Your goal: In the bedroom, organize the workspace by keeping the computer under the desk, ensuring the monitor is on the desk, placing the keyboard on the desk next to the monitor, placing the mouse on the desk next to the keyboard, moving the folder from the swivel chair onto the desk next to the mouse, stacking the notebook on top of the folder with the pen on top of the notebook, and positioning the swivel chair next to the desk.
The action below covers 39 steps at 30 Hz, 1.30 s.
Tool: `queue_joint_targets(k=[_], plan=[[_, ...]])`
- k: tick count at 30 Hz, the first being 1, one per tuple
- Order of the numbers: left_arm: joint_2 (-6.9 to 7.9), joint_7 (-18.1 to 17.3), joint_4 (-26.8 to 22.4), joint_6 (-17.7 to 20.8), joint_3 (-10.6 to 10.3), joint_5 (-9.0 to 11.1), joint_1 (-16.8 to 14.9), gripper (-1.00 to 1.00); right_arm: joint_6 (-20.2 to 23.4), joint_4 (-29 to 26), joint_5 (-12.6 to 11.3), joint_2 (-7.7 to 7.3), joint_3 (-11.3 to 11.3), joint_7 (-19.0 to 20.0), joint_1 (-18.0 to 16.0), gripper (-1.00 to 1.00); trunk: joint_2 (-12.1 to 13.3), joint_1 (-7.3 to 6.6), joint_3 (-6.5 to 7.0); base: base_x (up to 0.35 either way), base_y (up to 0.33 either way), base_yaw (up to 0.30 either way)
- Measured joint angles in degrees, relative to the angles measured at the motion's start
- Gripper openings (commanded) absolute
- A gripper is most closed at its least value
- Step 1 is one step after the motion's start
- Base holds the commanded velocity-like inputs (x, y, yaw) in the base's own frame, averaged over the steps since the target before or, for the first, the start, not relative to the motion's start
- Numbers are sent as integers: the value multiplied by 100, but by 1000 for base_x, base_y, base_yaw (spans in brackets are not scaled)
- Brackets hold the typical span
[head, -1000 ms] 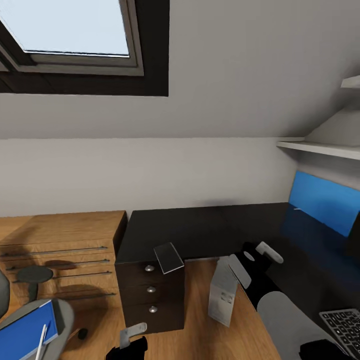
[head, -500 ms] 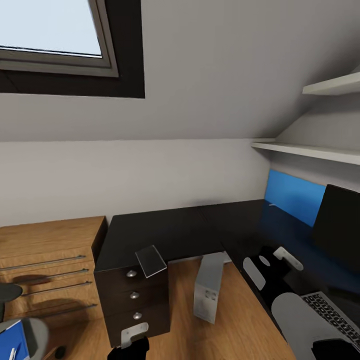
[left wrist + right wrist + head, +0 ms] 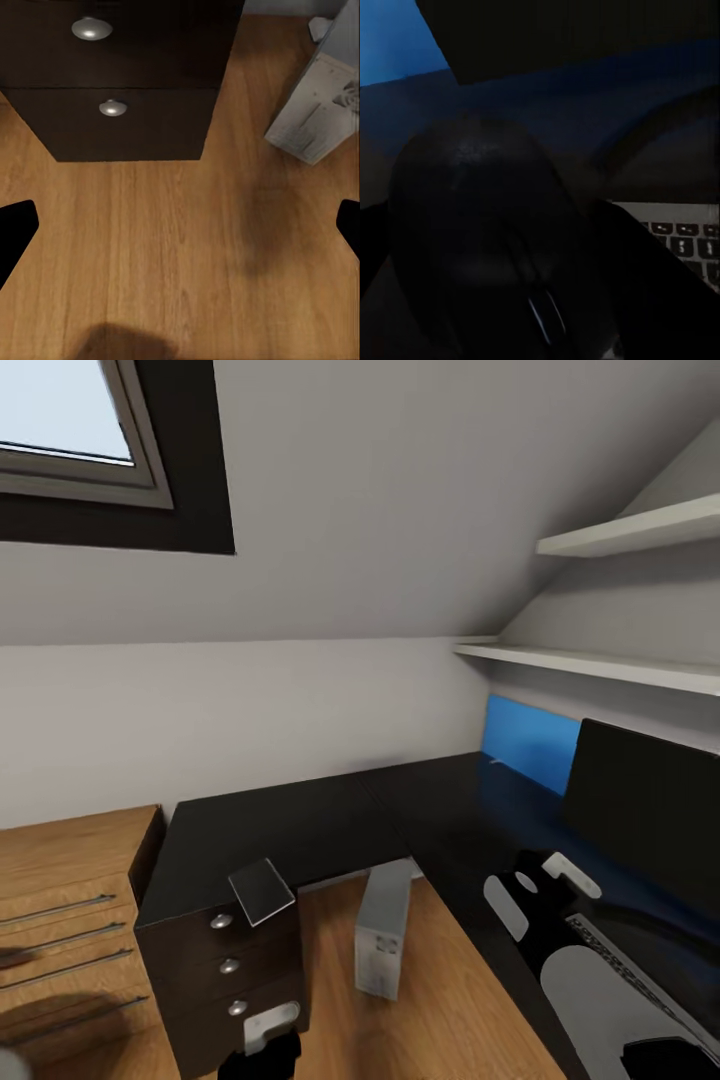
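Attic room in a home, used as a study: sloped ceiling with skylight (image 3: 60,430), wall shelves (image 3: 620,530), wood floor (image 3: 172,247), L-shaped desk (image 3: 300,825) with monitor (image 3: 650,800), wooden drawer chest (image 3: 60,920).

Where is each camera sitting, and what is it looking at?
Head view: high up, looking down at the desk, computer, monitor; right arm shows.
Left wrist view: low, facing the floor, drawers, computer; left gripper open.
Right wrist view: close above the desk, right gripper around the mouse, keyboard beside.
Head and left wrist views share the computer.
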Motion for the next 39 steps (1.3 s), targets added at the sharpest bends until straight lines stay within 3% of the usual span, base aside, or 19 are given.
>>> queue_joint_targets(k=[7,12,15,16,17,20,22,34,39], plan=[[2,-4,-10,-554,-9,-39,1,100,20,-5,65,166,176,7,0,-100,0,0,-8,0,0,-42],[0,0,-52,-645,-14,-47,2,100,24,-3,61,192,332,6,0,-100,0,0,-8,0,0,-2],[5,20,-188,-1002,-90,-49,5,100,24,-7,55,193,339,4,0,-100,-1,0,-8,0,0,0],[13,43,-266,-1316,-267,-48,22,100,24,-8,53,194,338,4,0,-100,-1,0,-8,0,0,0],[28,526,-374,-2015,-891,-28,155,100,24,-5,46,199,339,4,0,-100,-1,0,-9,0,0,0],[32,1028,-438,-2188,-1274,-26,187,100,24,-8,36,201,339,-9,0,-100,0,0,-8,28,0,0],[29,1152,-453,-2212,-1389,-21,192,100,23,-8,25,202,338,-18,0,-100,-1,-2,-8,191,0,0],[-8,1268,-390,-2211,-1481,38,196,100,24,-19,41,195,330,-22,0,-100,0,0,-8,135,0,0],[-44,1272,-388,-2205,-1405,80,196,100,24,-19,46,186,307,-25,0,-100,-199,109,-98,0,0,0]])
